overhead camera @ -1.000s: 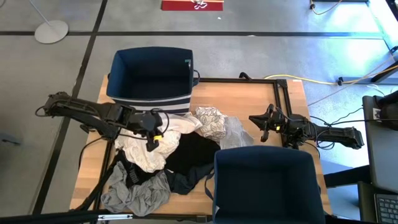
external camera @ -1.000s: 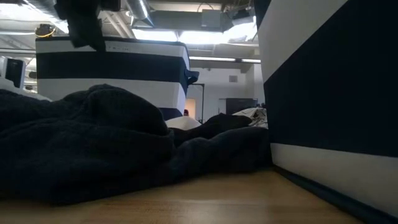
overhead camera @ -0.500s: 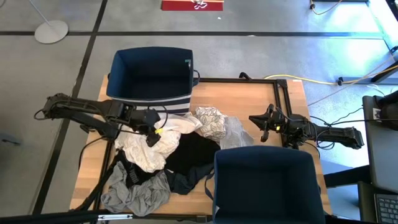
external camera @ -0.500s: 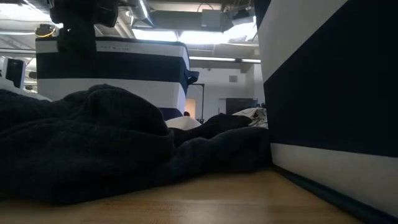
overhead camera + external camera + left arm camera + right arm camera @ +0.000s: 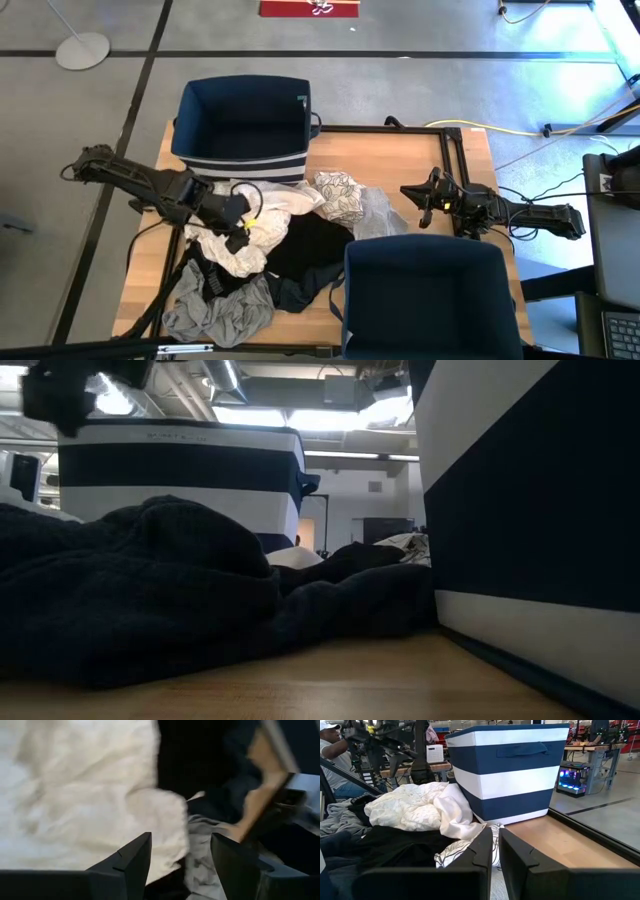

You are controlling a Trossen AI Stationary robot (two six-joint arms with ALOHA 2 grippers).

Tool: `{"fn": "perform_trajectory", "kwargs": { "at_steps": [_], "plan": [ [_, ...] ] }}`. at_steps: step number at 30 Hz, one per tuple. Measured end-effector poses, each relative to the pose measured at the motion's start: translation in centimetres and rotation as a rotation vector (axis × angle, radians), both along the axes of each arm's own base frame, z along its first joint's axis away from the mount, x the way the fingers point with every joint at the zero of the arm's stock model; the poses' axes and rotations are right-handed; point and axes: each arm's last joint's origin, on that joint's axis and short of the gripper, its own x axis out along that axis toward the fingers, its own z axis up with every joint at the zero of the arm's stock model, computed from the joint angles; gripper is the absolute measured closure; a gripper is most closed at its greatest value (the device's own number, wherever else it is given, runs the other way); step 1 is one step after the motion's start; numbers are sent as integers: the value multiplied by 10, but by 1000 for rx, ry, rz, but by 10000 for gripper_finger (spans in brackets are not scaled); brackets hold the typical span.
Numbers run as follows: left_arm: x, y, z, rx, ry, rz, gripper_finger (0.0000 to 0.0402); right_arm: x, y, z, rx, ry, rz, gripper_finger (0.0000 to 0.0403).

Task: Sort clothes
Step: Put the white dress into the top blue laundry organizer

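Hovering over cream garment [image 5: 252,232], left gripper [image 5: 237,228] with fingers [image 5: 131,861] spread, nothing between them. Lying crumpled at table [image 5: 400,165] centre, long axis running from near-left toward far bin [image 5: 245,120]. Beside it: black garment [image 5: 315,245], patterned garment [image 5: 340,195], grey garment [image 5: 220,312]. Resting at right table edge, right gripper [image 5: 422,205], fingers nearly together, holding nothing. Near bin [image 5: 430,300] at front.

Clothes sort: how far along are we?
Done: nothing visible; both navy bins look empty. In hand: left gripper is open over the cream garment, holding nothing. Right gripper waits shut at the table's right side. Left: the whole pile, including black, grey and patterned pieces.
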Motion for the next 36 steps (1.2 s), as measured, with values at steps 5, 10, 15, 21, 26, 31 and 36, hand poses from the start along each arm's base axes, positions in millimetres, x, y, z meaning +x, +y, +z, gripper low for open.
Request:
{"fn": "perform_trajectory", "kwargs": {
  "at_steps": [5, 10, 15, 21, 26, 31, 36],
  "plan": [
    [-9, -6, -11, 118, 72, 83, 208, 0, 0, 0, -1, 0, 0, 368],
    [-8, -9, -30, 199, 100, 90, 208, 0, 0, 0, -1, 0, 1, 368],
    [-6, -10, -52, 221, 160, 109, 208, 0, 0, 0, -1, 0, 0, 368],
    [1, -12, -72, 243, 156, 58, 208, 0, 0, 0, -1, 1, 1, 368],
    [-1, -11, -89, 279, 223, 52, 208, 0, 0, 0, -1, 1, 0, 368],
    [-1, -11, -99, 326, 252, 32, 208, 0, 0, 0, -1, 1, 0, 368],
    [4, -12, -108, 340, 186, -46, 209, 0, 0, 0, -1, 1, 0, 368]
  ]
}}
